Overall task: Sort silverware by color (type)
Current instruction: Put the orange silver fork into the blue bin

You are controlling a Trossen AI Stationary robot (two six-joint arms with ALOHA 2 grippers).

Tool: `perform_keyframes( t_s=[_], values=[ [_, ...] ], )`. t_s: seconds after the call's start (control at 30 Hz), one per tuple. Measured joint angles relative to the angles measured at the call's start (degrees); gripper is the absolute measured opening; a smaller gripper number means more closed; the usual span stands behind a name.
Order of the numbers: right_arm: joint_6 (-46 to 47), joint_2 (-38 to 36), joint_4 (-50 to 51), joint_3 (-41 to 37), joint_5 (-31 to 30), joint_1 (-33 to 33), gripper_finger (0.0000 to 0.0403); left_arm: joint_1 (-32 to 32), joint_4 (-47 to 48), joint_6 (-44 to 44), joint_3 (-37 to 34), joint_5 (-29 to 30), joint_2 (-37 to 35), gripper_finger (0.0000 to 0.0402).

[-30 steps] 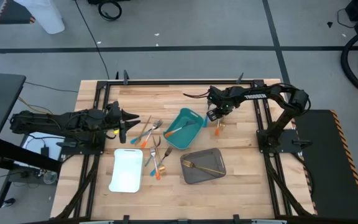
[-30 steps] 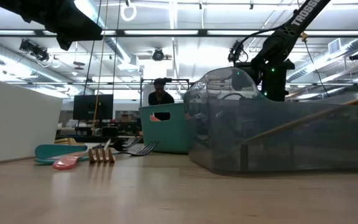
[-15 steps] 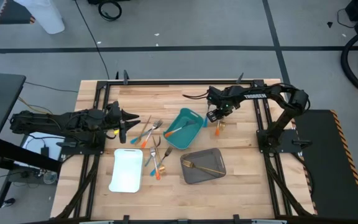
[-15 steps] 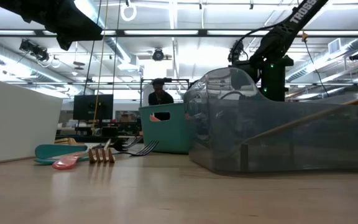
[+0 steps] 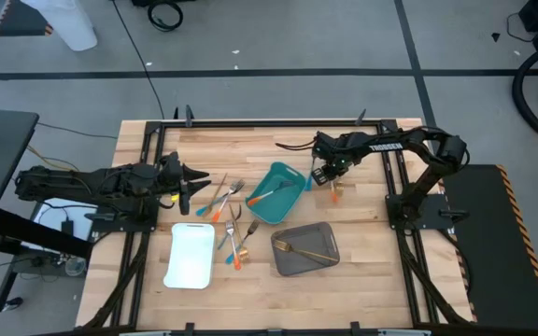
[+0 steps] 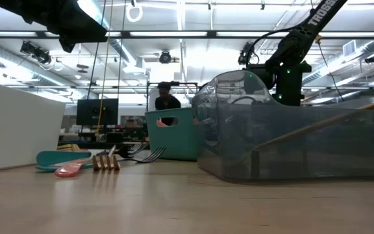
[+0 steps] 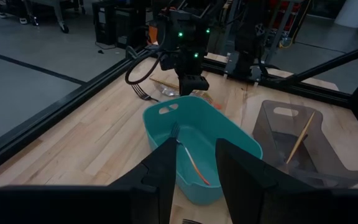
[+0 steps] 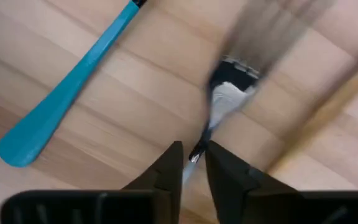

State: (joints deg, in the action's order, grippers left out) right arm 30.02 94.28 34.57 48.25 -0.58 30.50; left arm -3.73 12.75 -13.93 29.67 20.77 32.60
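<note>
The right gripper (image 5: 323, 177) is pinching the neck of a fork (image 8: 224, 102) just right of the teal tray (image 5: 276, 193), while the left gripper (image 5: 192, 177), fingers apart, is waiting at the surface's (image 5: 362, 261) left.

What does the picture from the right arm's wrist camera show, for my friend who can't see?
The right gripper pinches the thin neck of a silver fork just above the wooden table. A teal-blue handle lies nearby on the wood.

Wooden table (image 5: 362, 280) — three trays (image 5: 191, 256), scattered silverware (image 5: 228, 201).
</note>
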Motion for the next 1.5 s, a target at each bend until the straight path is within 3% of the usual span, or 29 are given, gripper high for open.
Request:
perform_keyframes(
  t_s=[0.23, 0.63, 1.03, 1.27, 1.5],
  values=[
    [-2.35, 0.13, -1.23, 0.26, 0.11, -0.04, 0.0012, 0.01, 0.02, 0.00, 0.00, -0.01, 0.00, 0.0121],
    [-6.30, -4.88, -0.12, 8.81, -4.96, -0.86, 0.0016, 0.00, 0.09, 0.07, 0.00, -0.01, 0.02, 0.0121],
    [-9.26, -5.79, 3.85, 19.47, -8.66, -8.23, 0.0017, 0.00, 0.08, 0.20, 0.00, -0.01, 0.02, 0.0121],
    [-12.13, -5.79, -0.87, 23.22, -6.27, -11.81, 0.0018, 0.01, -2.19, 0.15, 0.00, 0.00, 0.98, 0.0121],
    [-15.20, -8.03, -6.51, 24.11, -10.34, -14.54, 0.0018, -0.07, -8.14, 2.05, 0.00, 0.02, 6.95, 0.0121]
  ],
)
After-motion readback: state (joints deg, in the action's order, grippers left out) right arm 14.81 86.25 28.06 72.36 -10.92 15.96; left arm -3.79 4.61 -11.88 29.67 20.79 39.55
